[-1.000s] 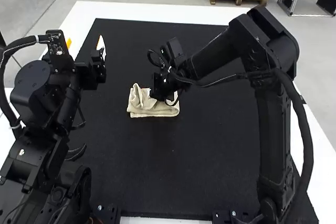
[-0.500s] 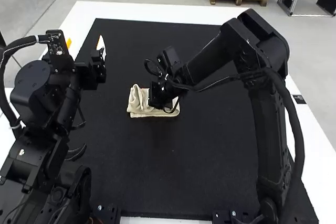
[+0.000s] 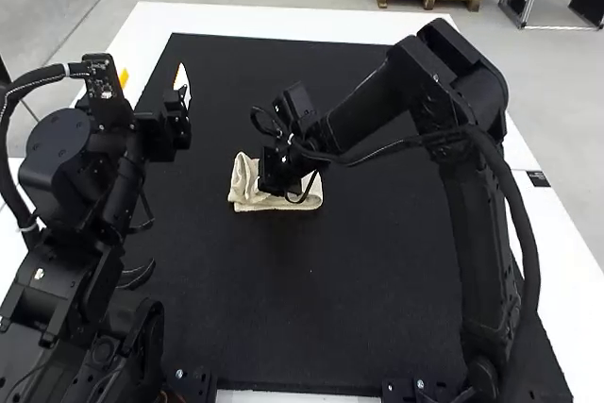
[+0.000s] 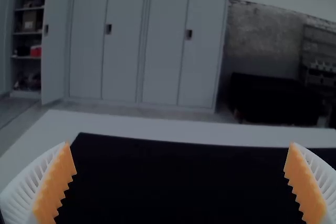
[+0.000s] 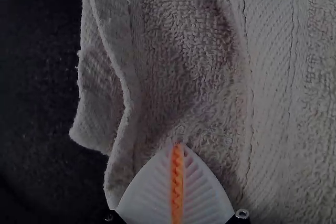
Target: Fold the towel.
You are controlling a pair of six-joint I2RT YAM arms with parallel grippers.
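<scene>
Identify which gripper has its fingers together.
The right gripper, at the towel: its fingers meet, whereas the left gripper, away from the towel, has its fingers wide apart.

This looks like a robotics lab: a jointed left arm (image 3: 71,176) around eight o'clock and a right arm (image 3: 467,224) around four flank a black mat (image 3: 311,318) on a white table (image 3: 283,21); towards twelve stand tall lockable cabinets (image 4: 168,35).
</scene>
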